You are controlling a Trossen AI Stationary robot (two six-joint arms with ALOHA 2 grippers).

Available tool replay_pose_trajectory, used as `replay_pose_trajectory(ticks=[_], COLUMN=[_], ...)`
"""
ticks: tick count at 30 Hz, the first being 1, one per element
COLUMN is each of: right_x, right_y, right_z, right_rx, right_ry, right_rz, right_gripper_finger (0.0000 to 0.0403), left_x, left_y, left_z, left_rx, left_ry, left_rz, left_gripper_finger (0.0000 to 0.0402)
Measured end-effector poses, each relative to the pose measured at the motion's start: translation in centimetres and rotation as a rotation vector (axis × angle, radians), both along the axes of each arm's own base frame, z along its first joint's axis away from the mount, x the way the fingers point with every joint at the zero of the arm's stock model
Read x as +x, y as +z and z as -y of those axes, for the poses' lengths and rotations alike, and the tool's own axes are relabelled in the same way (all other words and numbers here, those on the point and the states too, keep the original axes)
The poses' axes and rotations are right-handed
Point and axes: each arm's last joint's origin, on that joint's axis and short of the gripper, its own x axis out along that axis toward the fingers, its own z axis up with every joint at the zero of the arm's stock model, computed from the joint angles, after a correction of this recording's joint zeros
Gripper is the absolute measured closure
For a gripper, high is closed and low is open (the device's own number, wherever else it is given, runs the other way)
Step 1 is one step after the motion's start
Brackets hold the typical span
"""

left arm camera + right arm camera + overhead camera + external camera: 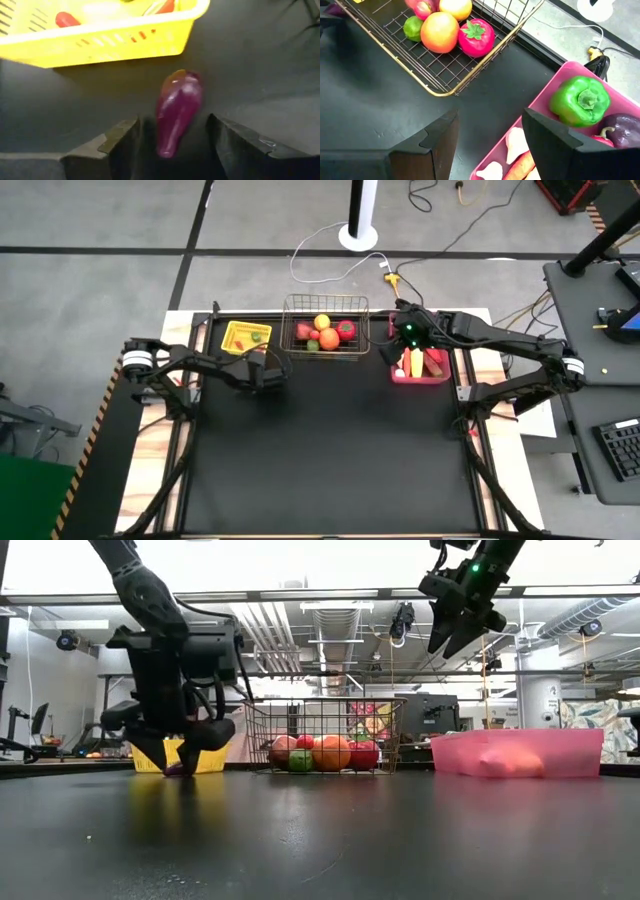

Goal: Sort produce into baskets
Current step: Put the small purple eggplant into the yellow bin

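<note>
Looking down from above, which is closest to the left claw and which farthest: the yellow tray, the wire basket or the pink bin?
From the left gripper, in the high view:
1. Yellow tray: just behind it, at the table's far edge.
2. Wire basket: behind and to its right, mid-table; only slightly farther than the tray.
3. Pink bin: clearly farthest, across on the right side.

You have a matt black table top (330,450) with a faint sheen. At 11 o'clock, the yellow tray (100,40) is smooth slotted plastic. At 12, the wire basket (440,75) is bare metal. At 1, the pink bin (520,752) is translucent plastic. The purple eggplant (177,110) looks glossy and smooth.
</note>
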Motion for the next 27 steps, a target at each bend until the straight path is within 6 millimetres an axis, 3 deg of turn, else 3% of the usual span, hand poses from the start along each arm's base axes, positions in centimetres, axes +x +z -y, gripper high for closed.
replay_pose_trajectory(ticks=[6,19,27], right_x=[0.0,0.0,0.0], right_y=[-0.1,-0.1,-0.1], right_z=[0.0,0.0,0.0], right_rx=[0.001,0.001,0.001], right_ry=[0.0,0.0,0.0], right_rz=[-0.002,-0.001,-0.001], right_gripper_finger=[0.0193,0.0193,0.0193], left_x=[0.3,0.3,-0.2], left_y=[-0.1,-0.1,1.0], left_z=[0.0,-0.1,0.6], left_rx=[-0.003,-0.015,-0.11], left_ry=[-0.019,-0.025,-0.097], left_rz=[0.011,0.009,-0.013], left_gripper_finger=[0.0211,0.0375,0.0383])
